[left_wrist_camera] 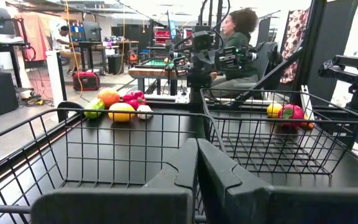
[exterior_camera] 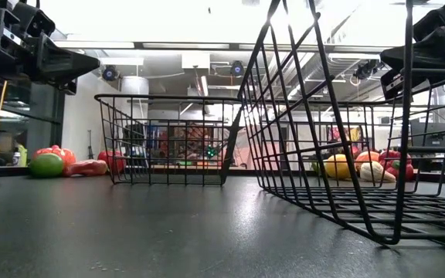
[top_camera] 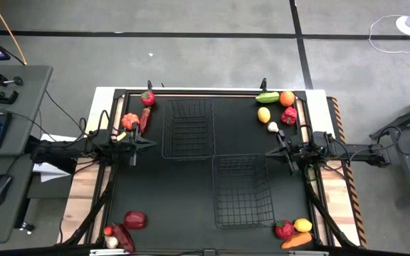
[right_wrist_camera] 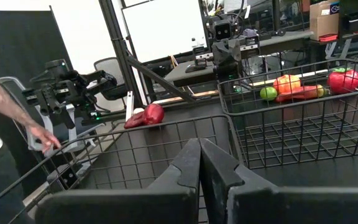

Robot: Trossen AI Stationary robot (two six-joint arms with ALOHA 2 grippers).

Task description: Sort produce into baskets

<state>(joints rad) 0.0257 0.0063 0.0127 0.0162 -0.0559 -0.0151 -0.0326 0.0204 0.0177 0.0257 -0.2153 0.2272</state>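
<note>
Left gripper (top_camera: pixel 146 142): fingers fully closed, empty, near the table's (top_camera: pixel 191 185) left edge. Right gripper (top_camera: pixel 270 151): closed, empty, near the right edge.

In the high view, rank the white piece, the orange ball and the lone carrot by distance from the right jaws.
1. White piece, just beyond the right gripper.
2. Orange ball, far right corner.
3. Carrot, near right corner.

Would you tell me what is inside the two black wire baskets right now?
Nothing: both baskets, the far one and the near one, show only bare mesh over the dark table. All the produce lies outside them in the corners. The open mesh hides nothing.
</note>
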